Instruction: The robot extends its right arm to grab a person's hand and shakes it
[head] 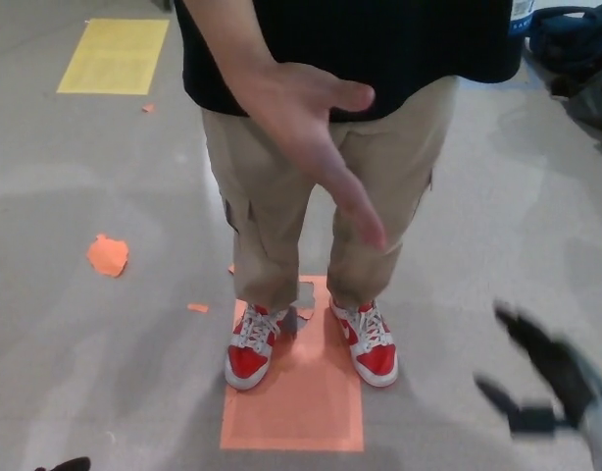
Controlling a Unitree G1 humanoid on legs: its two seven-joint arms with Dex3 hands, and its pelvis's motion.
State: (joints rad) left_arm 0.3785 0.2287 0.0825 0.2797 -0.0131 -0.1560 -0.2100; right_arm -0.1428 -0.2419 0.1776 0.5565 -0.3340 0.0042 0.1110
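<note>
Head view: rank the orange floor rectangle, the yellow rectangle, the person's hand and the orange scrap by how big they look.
1. Orange rectangle
2. Person's hand, looks close to it, but is nearer the camera, so unsure
3. Yellow rectangle
4. Orange scrap

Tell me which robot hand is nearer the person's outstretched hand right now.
The right hand. It hangs open, low and off to the right of the person's hand, apart from it. The left hand barely shows, at the bottom-left edge, farther away.

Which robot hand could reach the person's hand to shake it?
The right robot hand, probably. It is open at the lower right, apart from the person's hand, which is held out with open fingers. Of the left side only a dark tip shows at the bottom edge.
</note>
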